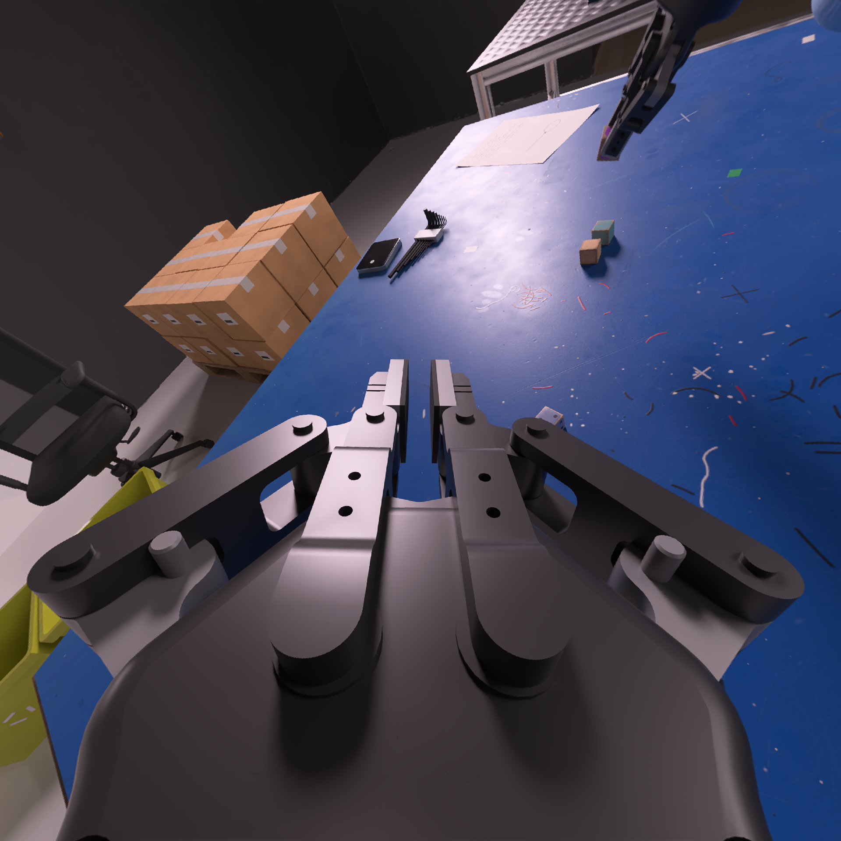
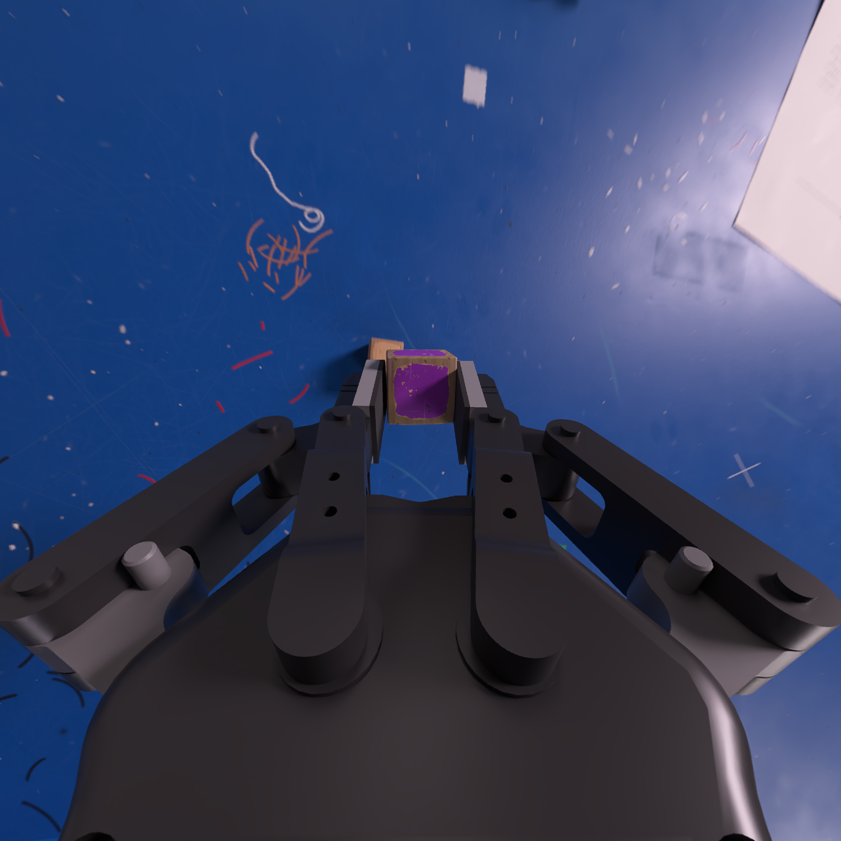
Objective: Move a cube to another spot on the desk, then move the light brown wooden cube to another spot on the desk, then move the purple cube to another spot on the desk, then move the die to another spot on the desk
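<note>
Up above the scuffed blue bench (image 2: 136, 136), right pincer (image 2: 419, 391) clenched on the purple-painted wooden cube with worn tan edges (image 2: 421, 387), a finger pad pressed flat against each side face. Just past the left finger (image 2: 368, 387), a corner of the plain light brown wooden cube (image 2: 384, 348), down on the bench surface. Off to the right edge of that view, part of a white paper sheet (image 2: 801, 173). Meanwhile, left pincer (image 1: 419, 382) nearly closed, only a narrow slit between the pads, nothing held, hanging over the bench near its edge. Close beside its right finger (image 1: 443, 387), partly hidden behind the linkage, the small white die with dark pips (image 1: 551, 416). Farther out on the bench, the light brown cube (image 1: 590, 251) touching or nearly touching a teal-faced wooden cube (image 1: 603, 231). Toward the bench edge, a small black flat device (image 1: 378, 255) just beside a fanned set of black hex keys in a white holder (image 1: 421, 243). Beyond the bench, stacked brown cardboard boxes (image 1: 245, 282) on the floor. At the far end, seen from the left wrist, the right pincer (image 1: 614, 141) upright with a sliver of purple (image 1: 606, 135) between its fingers, beside the paper sheet (image 1: 530, 136).
</note>
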`<action>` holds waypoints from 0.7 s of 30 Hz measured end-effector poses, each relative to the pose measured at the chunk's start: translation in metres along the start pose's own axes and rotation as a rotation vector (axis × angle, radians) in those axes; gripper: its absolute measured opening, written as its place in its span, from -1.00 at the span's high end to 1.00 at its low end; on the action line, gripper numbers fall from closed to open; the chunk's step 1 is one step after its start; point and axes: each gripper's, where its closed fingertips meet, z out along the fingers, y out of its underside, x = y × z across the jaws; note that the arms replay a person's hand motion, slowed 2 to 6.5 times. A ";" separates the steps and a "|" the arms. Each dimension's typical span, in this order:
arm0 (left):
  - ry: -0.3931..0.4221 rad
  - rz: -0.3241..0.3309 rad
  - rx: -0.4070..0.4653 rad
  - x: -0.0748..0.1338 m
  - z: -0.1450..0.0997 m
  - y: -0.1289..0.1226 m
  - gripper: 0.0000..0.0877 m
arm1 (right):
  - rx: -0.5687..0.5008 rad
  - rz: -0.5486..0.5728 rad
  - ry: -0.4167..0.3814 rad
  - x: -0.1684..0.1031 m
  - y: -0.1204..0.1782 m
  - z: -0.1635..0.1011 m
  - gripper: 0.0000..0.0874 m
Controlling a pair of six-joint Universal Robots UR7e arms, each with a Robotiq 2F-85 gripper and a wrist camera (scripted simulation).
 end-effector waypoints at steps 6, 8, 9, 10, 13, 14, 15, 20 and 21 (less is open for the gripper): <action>0.002 0.005 -0.005 0.001 0.001 0.000 0.80 | -0.116 0.078 -0.038 0.004 0.041 0.038 0.39; 0.003 0.006 -0.006 0.002 0.001 0.000 0.80 | -0.149 0.095 -0.040 0.005 0.053 0.048 0.39; 0.003 0.006 -0.005 0.002 0.001 0.000 0.80 | -0.162 0.100 -0.039 0.005 0.058 0.052 0.39; 0.003 0.006 -0.005 0.002 0.001 0.000 0.80 | -0.174 0.104 -0.036 0.006 0.063 0.057 0.39; 0.004 0.005 -0.004 0.002 0.001 -0.001 0.81 | -0.204 0.109 -0.022 0.007 0.075 0.067 0.39; 0.004 0.005 -0.003 0.003 0.001 -0.001 0.81 | -0.212 0.110 -0.017 0.008 0.079 0.070 0.39; 0.004 0.005 -0.002 0.003 0.000 -0.001 0.81 | -0.220 0.110 -0.012 0.008 0.082 0.073 0.39; 0.003 0.005 0.000 0.003 0.000 -0.001 0.81 | -0.253 0.113 0.001 0.008 0.094 0.085 0.39; 0.002 0.005 0.001 0.003 0.000 -0.001 0.81 | -0.256 0.114 0.003 0.008 0.096 0.087 0.39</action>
